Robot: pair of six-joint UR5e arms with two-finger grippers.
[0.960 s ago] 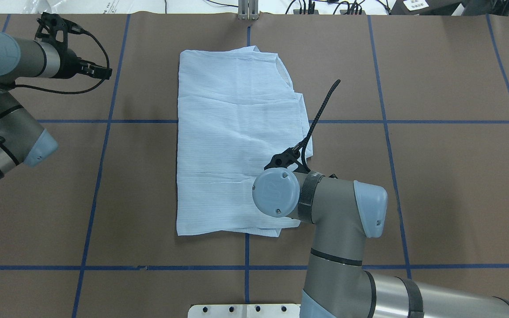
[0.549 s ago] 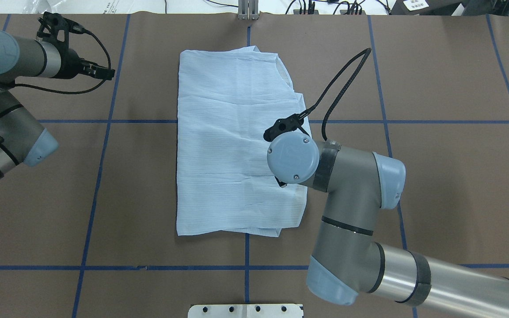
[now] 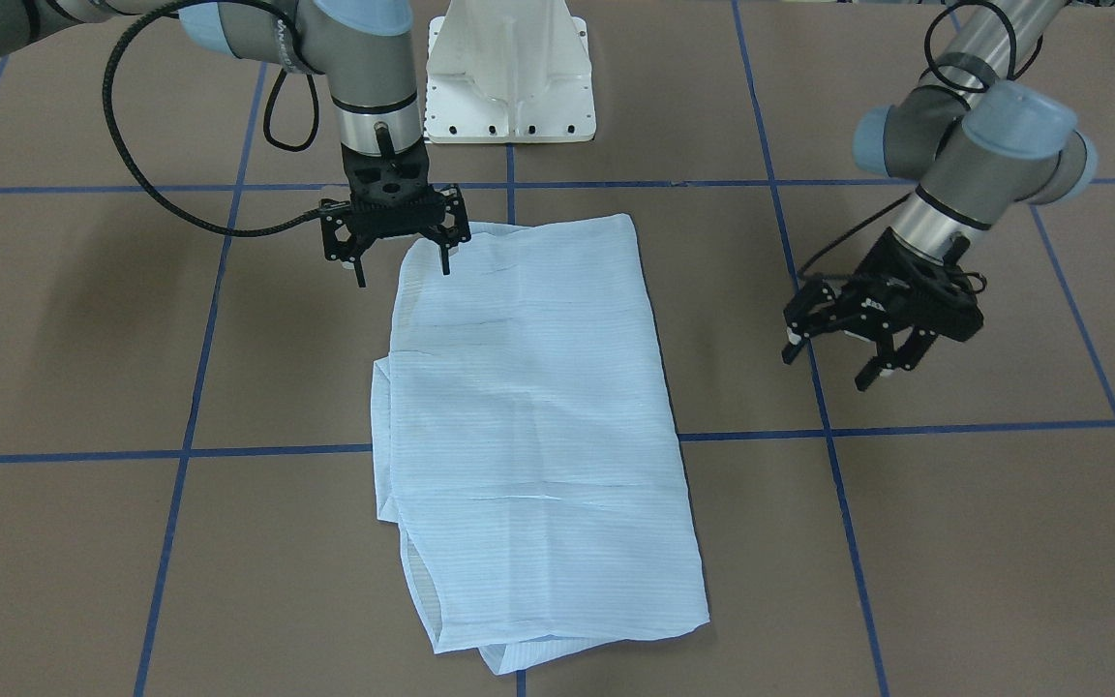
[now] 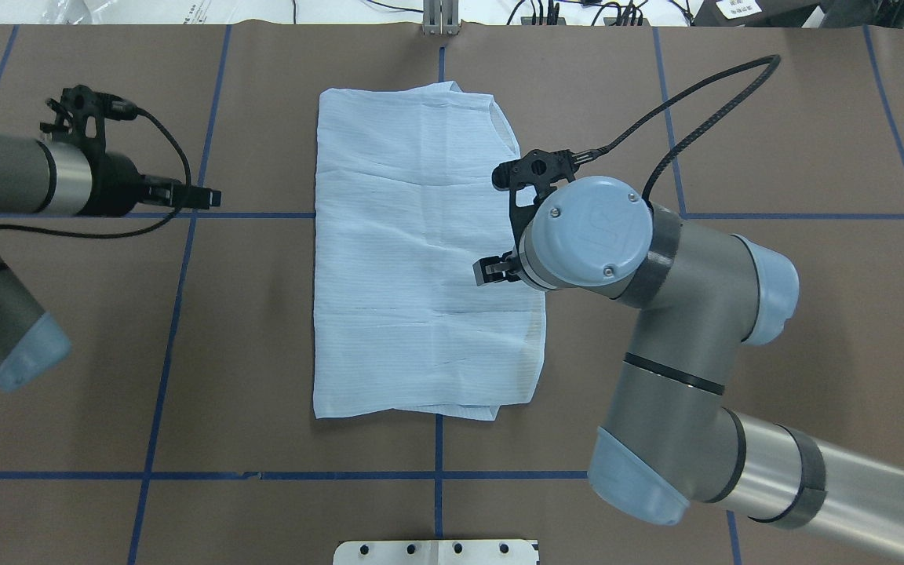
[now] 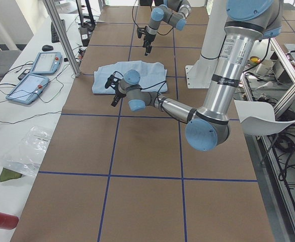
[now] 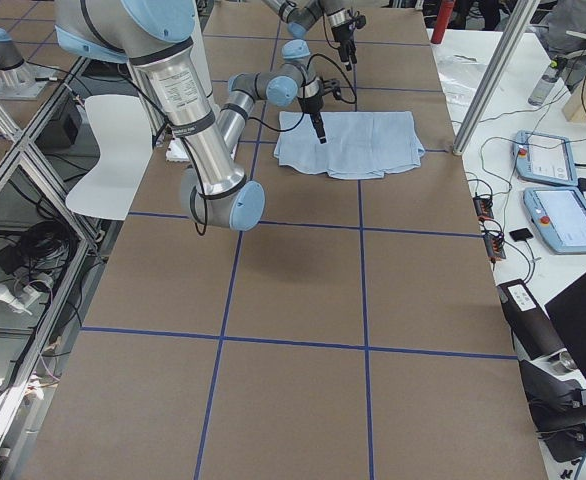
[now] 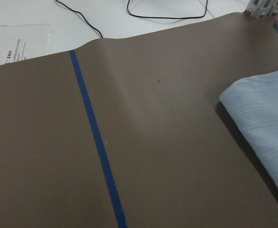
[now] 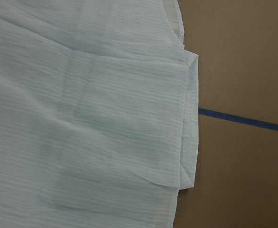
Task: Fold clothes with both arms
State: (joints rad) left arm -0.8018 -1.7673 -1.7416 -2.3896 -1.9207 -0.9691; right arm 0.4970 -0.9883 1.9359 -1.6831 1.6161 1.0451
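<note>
Roughly in the middle of a brown paper-covered table crossed by blue tape lines, a thin pale-blue, finely striped cloth shirt lies flat. It is folded into a long rectangle whose length runs away from the robot, with soft creases across it. Along its side nearer the robot's right, the stacked cloth layers show as stepped edges; the right wrist view looks straight down on this layered edge, with bare table and one tape line beside it.

A silver-grey jointed right arm with light-blue joint caps reaches in over that side of the shirt. Its black two-fingered right gripper points straight down with the fingers spread apart and nothing between them. In the front-facing view one fingertip sits over the shirt's edge near the end closest to the robot, the other over bare table just beside it. A looped black cable arches off the wrist.

A matching left arm is well apart from the shirt, over bare table on the robot's left. Its black left gripper also has its fingers spread and holds nothing. The left wrist view shows mostly brown table, one tape line and a corner of the shirt at the right.

A white pedestal base stands at the robot's side of the table
</note>
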